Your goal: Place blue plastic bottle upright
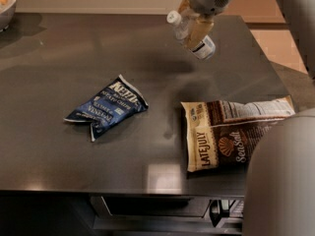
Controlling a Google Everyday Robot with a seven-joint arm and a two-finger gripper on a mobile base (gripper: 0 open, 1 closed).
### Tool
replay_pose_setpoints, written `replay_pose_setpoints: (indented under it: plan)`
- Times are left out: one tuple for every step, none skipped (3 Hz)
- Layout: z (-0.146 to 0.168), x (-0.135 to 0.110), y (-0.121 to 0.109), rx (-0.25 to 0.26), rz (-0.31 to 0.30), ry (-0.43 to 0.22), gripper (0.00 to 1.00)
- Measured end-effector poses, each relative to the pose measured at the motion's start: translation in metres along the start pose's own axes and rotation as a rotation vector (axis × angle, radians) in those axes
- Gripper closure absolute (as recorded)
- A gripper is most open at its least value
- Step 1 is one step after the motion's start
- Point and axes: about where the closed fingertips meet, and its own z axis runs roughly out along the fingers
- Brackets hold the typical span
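Observation:
The blue plastic bottle (191, 35) is a small clear bottle with a white cap at its upper left end and a white-and-dark-blue label at its lower right end. It hangs tilted in the air above the back right of the dark table (147, 166). My gripper (194, 27) comes down from the top edge and is shut on the bottle's middle, with tan fingers (200, 29) on either side of it.
A dark blue chip bag (106, 107) lies flat at the table's centre left. A brown and white chip bag (231, 132) lies flat at the front right. A bowl (6, 4) stands at the far left corner. My arm's grey body (280, 176) fills the lower right.

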Motion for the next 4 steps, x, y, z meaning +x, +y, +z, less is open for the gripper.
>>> replay_pose_setpoints:
  plan:
    - [-0.001, -0.013, 0.002, 0.029, 0.156, -0.193, 1.00]
    - [-0.003, -0.021, 0.006, 0.048, 0.269, -0.318, 1.00]
    - [-0.004, -0.029, 0.016, 0.048, 0.389, -0.427, 1.00]
    - [0.006, -0.029, 0.026, 0.015, 0.493, -0.489, 1.00]
